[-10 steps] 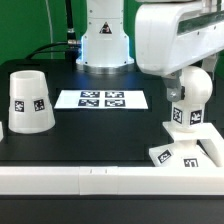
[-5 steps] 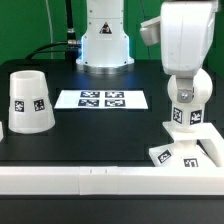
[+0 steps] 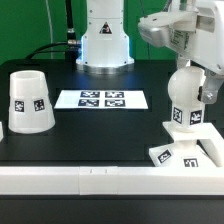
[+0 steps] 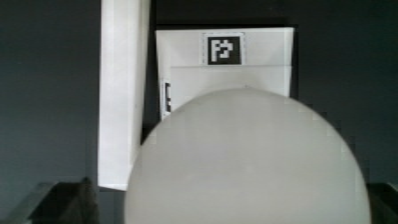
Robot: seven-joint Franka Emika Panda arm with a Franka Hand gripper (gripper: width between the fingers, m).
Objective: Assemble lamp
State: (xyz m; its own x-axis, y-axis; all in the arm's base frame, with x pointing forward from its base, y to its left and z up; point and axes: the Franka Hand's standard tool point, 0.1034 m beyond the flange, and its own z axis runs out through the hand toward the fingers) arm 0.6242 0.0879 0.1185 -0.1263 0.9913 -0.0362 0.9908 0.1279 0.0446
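The bulb [image 3: 186, 102] stands upright on the flat square base [image 3: 176, 155] at the exterior view's right, its round head up. My gripper [image 3: 197, 68] hangs just above the bulb's head, the hand pointing down. In the wrist view the bulb's round head [image 4: 249, 160] fills the frame between my fingers. Two dark fingers show with a gap between them, so the gripper looks open. The base [image 4: 222, 75] with its tag lies beyond the bulb. The tapered shade [image 3: 30, 101] stands mouth down at the exterior view's left, far from the gripper.
The marker board [image 3: 101, 99] lies flat in the middle of the black table. A white rail [image 3: 60, 181] runs along the table's front edge and shows in the wrist view [image 4: 121, 100] beside the base. The arm's white pedestal [image 3: 105, 42] stands at the back.
The hand has turned above the bulb. The bulb, base and shade have stayed in place.
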